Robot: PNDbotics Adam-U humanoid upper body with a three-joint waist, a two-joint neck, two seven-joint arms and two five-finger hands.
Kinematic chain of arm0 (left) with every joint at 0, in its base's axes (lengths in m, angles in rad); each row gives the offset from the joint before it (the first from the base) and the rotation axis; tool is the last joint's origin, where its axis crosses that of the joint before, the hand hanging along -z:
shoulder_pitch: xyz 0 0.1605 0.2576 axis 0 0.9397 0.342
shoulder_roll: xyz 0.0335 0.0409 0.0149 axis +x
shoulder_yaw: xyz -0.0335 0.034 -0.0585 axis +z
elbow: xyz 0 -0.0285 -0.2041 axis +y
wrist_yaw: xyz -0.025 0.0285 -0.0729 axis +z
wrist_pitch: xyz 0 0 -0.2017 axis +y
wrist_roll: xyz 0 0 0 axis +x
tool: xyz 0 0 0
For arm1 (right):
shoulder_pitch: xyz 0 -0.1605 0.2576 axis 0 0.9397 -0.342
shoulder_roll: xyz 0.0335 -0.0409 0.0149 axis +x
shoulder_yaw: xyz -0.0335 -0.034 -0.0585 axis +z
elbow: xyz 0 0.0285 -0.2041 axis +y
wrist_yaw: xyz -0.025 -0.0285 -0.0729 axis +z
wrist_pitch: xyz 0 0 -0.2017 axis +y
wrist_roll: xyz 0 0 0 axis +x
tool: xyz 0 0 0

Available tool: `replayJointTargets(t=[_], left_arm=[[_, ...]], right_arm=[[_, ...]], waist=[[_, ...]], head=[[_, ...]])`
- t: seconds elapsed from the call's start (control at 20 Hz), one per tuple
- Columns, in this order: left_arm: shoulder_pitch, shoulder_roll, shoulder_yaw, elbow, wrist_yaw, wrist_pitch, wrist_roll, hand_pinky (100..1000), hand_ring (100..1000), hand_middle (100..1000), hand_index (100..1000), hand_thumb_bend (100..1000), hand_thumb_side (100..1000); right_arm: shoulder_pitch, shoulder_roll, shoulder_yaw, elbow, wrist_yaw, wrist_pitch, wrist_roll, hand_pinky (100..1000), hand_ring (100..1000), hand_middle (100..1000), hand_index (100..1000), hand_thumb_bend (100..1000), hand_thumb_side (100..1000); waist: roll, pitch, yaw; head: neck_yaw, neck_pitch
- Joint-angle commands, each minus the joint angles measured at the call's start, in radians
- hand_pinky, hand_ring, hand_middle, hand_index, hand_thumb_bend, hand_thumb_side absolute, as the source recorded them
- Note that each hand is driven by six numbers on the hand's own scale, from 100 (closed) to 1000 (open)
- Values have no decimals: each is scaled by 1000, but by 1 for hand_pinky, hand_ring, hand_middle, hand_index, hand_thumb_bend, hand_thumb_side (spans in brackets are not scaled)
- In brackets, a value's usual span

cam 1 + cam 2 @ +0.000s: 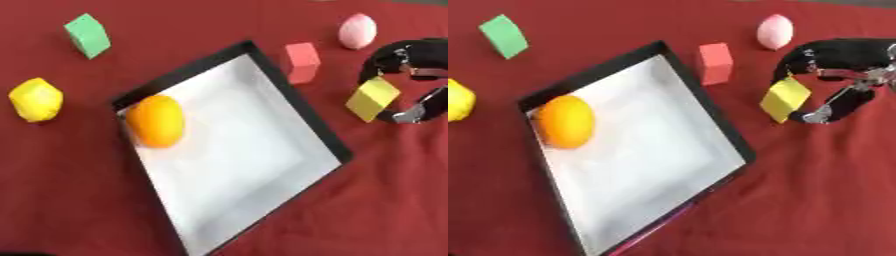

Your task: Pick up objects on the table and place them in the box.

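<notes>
A shallow box (318,134) with a black rim and white floor lies askew in the middle of the red table. An orange (157,121) rests inside it near the left wall. My right hand (833,56) reaches in from the right and is shut on a yellow block (784,99), pinched between its fingers and thumb just right of the box. A red block (302,62) stands close to the box's top corner. A pink egg shape (358,31) lies beyond it. A green block (87,35) and a yellow lemon-like object (36,99) sit to the left. My left hand is out of sight.
The red cloth (385,200) covers the whole table. Open cloth stretches below and to the right of the box.
</notes>
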Motion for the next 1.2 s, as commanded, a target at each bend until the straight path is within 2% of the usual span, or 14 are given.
replayJointTargets(t=[0.05, 0.35, 0.6, 0.7, 0.9, 1.2], left_arm=[[-13, 30, 1, -17, 4, 0, -3, 649, 839, 709, 769, 271, 695], [-13, 31, 1, -15, 5, 1, -3, 649, 839, 705, 767, 268, 696], [-14, 31, 1, -15, 4, 1, -3, 650, 839, 701, 765, 267, 695], [-14, 31, 1, -15, 3, 2, -3, 650, 839, 700, 763, 266, 694], [-13, 31, 1, -14, 2, 3, -2, 650, 838, 697, 761, 262, 693], [-9, 32, 2, -13, 1, 3, 1, 650, 836, 697, 759, 261, 691]], right_arm=[[-14, -25, -14, 6, 4, -119, 113, 909, 839, 766, 812, 304, 530], [-17, -22, -15, 11, -5, -119, 110, 891, 791, 722, 772, 295, 521], [-19, -20, -18, 9, -32, -114, 71, 859, 712, 570, 636, 273, 499], [-21, -21, -20, 4, -42, -111, 45, 854, 685, 539, 610, 264, 491], [-24, -23, -18, -9, -58, -105, 1, 847, 670, 525, 598, 259, 487], [-29, -27, -18, -29, -76, -94, -18, 841, 665, 520, 591, 255, 488]], waist=[[4, -16, 1], [3, -15, 1], [2, -17, 1], [2, -19, 0], [2, -21, -2], [2, -27, -6]], head=[[-5, -13], [-7, -10], [-8, -11], [-7, -11], [-7, -9], [-8, -5]])
